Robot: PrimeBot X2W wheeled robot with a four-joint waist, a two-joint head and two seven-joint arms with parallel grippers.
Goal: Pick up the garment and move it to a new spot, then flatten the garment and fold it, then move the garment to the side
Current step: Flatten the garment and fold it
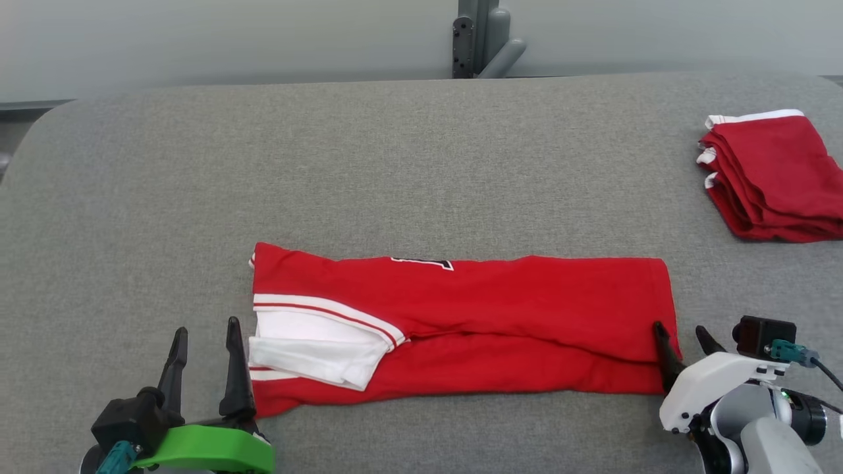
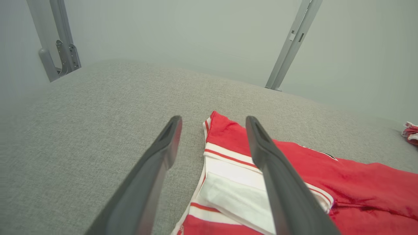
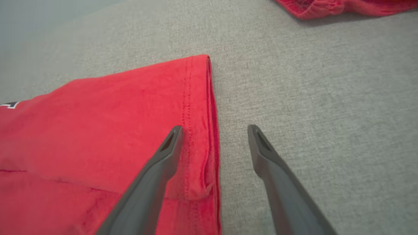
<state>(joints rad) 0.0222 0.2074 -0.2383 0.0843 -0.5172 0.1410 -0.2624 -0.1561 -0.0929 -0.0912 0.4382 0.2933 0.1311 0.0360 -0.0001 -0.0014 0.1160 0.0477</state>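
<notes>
The garment (image 1: 500, 316) is a red jersey with white and red striped trim, folded into a long band across the middle of the grey table (image 1: 369, 164). Its white-trimmed end lies at the left. My left gripper (image 1: 205, 330) stands open at that left end, both fingers over bare table. My right gripper (image 1: 681, 331) is open at the band's hemmed right end (image 3: 196, 107), straddling its edge. Nothing is gripped between either pair of fingers.
A second red garment (image 1: 770, 178), folded in a stack with white trim, lies at the table's far right edge; it also peeks into the right wrist view (image 3: 343, 8). A grey metal bracket (image 1: 481, 39) stands behind the table against the pale wall.
</notes>
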